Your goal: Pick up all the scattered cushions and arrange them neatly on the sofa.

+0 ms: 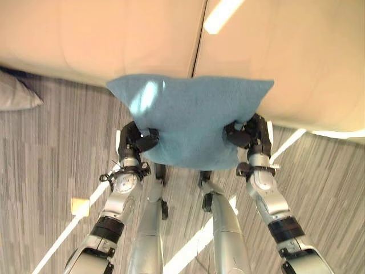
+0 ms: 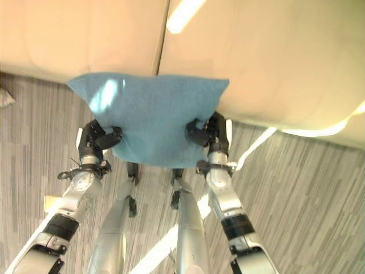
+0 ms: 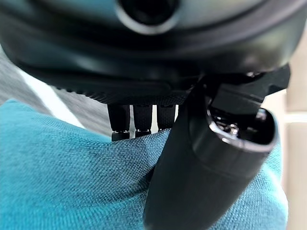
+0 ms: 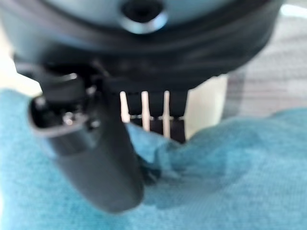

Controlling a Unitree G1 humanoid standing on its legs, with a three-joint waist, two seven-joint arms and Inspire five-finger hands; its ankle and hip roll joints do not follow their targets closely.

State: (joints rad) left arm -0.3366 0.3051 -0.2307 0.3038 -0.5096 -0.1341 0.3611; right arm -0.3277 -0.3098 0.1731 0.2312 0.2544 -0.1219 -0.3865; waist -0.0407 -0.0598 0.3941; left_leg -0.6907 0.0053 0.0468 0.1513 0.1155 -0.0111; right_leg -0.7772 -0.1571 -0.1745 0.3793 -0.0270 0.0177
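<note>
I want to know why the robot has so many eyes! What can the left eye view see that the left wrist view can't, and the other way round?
The left eye view alone takes in a grey cushion on the floor at the left and the right hand gripping the blue cushion. The left wrist view alone shows, up close, the thumb pressed on top and the fingers going underneath. Both show the left hand pinching the blue cushion.
</note>
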